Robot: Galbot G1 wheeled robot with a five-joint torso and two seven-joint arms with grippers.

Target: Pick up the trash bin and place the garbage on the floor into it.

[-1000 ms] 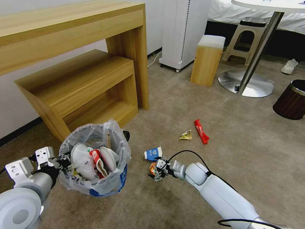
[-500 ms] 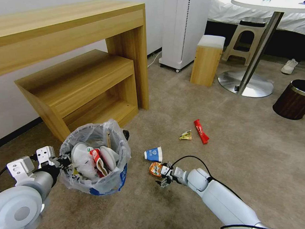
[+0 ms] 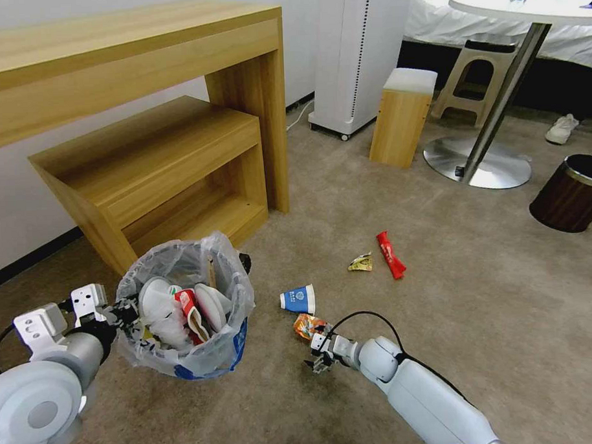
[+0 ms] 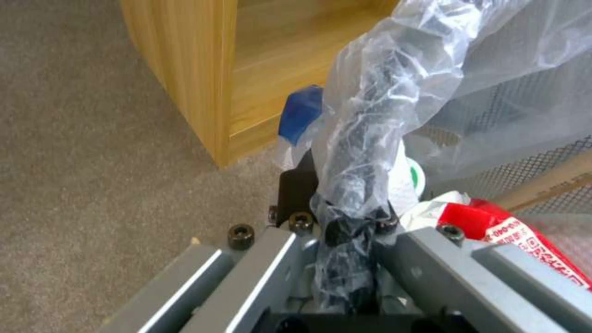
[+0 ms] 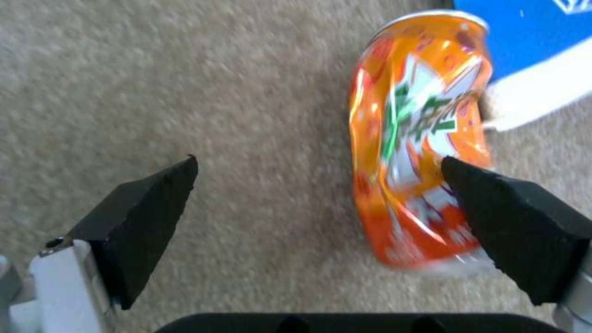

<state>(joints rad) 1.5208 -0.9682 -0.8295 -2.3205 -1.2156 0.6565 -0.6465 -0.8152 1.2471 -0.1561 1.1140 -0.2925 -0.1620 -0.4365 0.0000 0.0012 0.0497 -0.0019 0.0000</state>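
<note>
Can (image 5: 419, 152) lying off-centre; we are spreading our right hand (image 5: 321, 217) wide, risking nudging it; left hand (image 4: 345, 259) clenching trash bin (image 3: 183, 316) rim.

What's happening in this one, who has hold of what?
The left gripper is shut on the bag-lined rim of the trash bin, already holding cups and other litter. The right gripper hangs open low over the beige carpet, with the crushed orange can by one finger, not gripped. A blue-white cup, a yellow wrapper and a red wrapper lie on the floor.
</note>
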